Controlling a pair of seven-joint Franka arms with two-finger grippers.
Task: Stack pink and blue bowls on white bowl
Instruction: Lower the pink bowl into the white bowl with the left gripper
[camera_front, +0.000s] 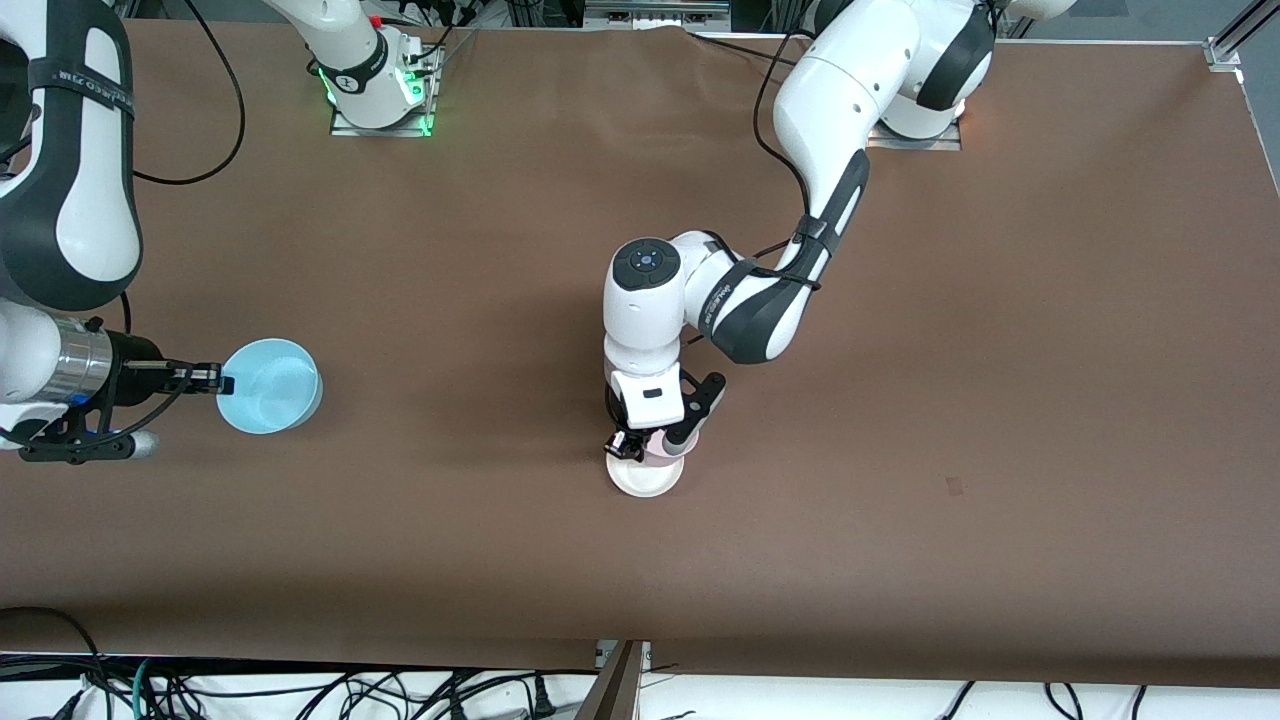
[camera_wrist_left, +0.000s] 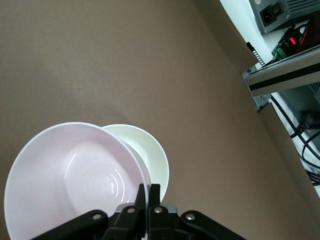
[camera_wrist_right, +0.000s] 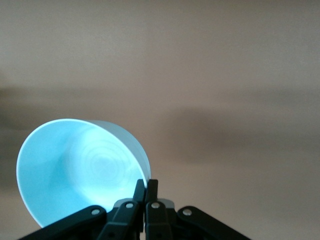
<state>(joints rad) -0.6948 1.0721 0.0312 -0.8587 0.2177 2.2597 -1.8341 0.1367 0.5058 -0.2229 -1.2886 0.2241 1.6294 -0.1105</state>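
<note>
Our left gripper (camera_front: 640, 446) has its jaws pinched shut on the rim of the pink bowl (camera_wrist_left: 75, 175), holding it over the white bowl (camera_front: 646, 478), whose rim shows past the pink one's edge. Our right gripper (camera_front: 218, 379) has its jaws clamped on the rim of the blue bowl (camera_front: 270, 385), toward the right arm's end of the tabletop (camera_front: 950, 400). Bare brown tabletop lies between the two bowls and all around the white bowl.

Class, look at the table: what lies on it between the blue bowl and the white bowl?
Nothing: in the front view only bare brown table separates the blue bowl from the white bowl.
</note>
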